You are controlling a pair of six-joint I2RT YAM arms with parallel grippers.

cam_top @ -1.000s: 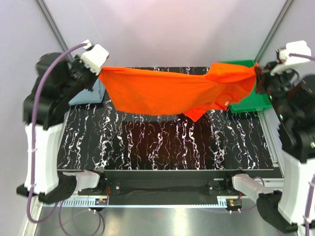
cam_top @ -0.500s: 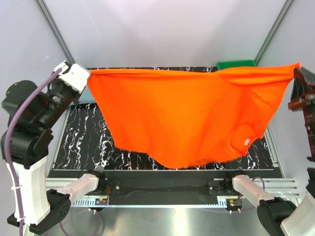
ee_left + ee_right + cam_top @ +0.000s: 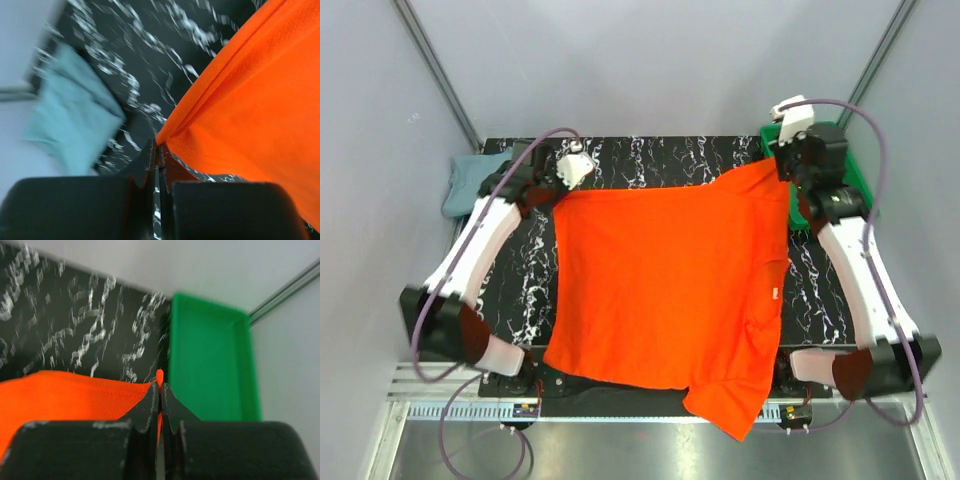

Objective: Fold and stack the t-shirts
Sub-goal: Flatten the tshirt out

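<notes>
Marbled table (image 3: pixel 650 150) — orange t-shirt (image 3: pixel 670 280) spread across, left pincer (image 3: pixel 157 147) and right pincer (image 3: pixel 160 386) pinching its corners.

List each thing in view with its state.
Orange shirt: spread open over the table, far corners pinched, one end past the near edge.
Grey-blue shirt: folded at the far left corner, untouched.
Tray: far right, upright.
Left pincer: shut on orange shirt.
Right pincer: shut on orange shirt.
</notes>
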